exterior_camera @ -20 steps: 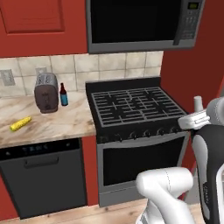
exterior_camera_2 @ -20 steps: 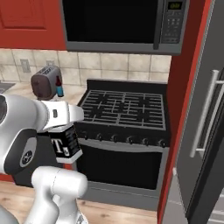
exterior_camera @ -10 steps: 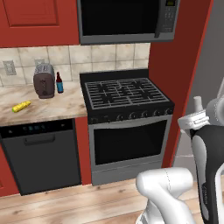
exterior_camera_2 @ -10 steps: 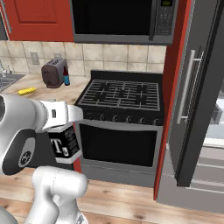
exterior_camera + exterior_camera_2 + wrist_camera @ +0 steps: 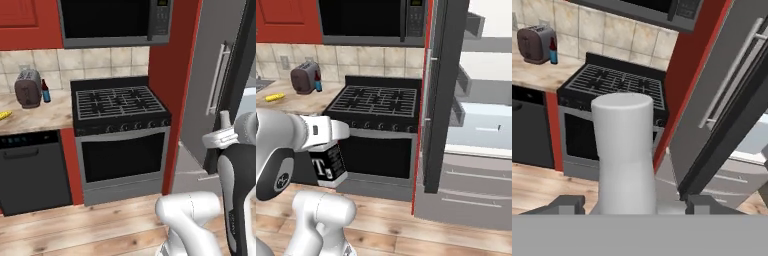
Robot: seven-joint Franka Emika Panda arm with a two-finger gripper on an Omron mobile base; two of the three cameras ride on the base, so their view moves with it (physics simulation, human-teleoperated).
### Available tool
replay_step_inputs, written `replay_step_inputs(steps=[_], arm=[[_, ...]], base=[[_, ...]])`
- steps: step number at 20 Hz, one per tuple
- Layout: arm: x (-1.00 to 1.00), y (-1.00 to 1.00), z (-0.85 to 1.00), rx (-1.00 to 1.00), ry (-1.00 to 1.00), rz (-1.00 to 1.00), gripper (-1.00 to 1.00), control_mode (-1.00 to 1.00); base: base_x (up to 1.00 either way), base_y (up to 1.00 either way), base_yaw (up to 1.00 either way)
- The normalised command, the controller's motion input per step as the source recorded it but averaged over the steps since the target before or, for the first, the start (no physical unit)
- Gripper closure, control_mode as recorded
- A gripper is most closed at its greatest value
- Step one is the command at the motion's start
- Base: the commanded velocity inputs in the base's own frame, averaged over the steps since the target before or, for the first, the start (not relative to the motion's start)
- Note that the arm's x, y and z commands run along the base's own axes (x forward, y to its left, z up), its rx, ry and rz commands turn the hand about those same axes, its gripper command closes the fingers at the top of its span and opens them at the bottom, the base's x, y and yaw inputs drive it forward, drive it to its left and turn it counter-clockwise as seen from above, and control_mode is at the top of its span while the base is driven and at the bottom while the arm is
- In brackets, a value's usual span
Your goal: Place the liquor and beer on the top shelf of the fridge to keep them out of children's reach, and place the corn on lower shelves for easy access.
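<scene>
Gripper (image 5: 628,204) clamps the liquor (image 5: 329,165), held over the wood floor (image 5: 75,230). Beyond it: stove (image 5: 119,105), fridge (image 5: 443,95) open with pale shelves. Farthest, on the counter (image 5: 35,116): corn (image 5: 276,97), beer (image 5: 45,91) beside toaster (image 5: 28,88).

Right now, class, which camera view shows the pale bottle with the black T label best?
The right base view: the pale clear liquor bottle shows its black label with the white T, held at the arm's end. The hand view shows its pale neck and cap between the fingertips. The left base view gives just its slim neck.
</scene>
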Motion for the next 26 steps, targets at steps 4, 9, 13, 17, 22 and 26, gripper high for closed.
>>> replay_step_inputs(steps=[4, 9, 13, 17, 22, 26], arm=[[0.0, 0.0, 0.0, 0.0, 0.0, 0.0, 1.0, 1.0], [0.0, 0.0, 0.0, 0.0, 0.0, 0.0, 1.0, 1.0], [0.0, 0.0, 0.0, 0.0, 0.0, 0.0, 1.0, 1.0], [0.0, 0.0, 0.0, 0.0, 0.0, 0.0, 1.0, 1.0], [0.0, 0.0, 0.0, 0.0, 0.0, 0.0, 1.0, 1.0], [0.0, 0.0, 0.0, 0.0, 0.0, 0.0, 1.0, 1.0]], base=[[0.0, -1.0, 0.0], [0.0, -0.99, 0.0], [0.0, -0.9, 0.0], [0.01, -0.78, 0.0], [0.09, -0.49, 0.0], [0.21, -0.04, 0.0]])
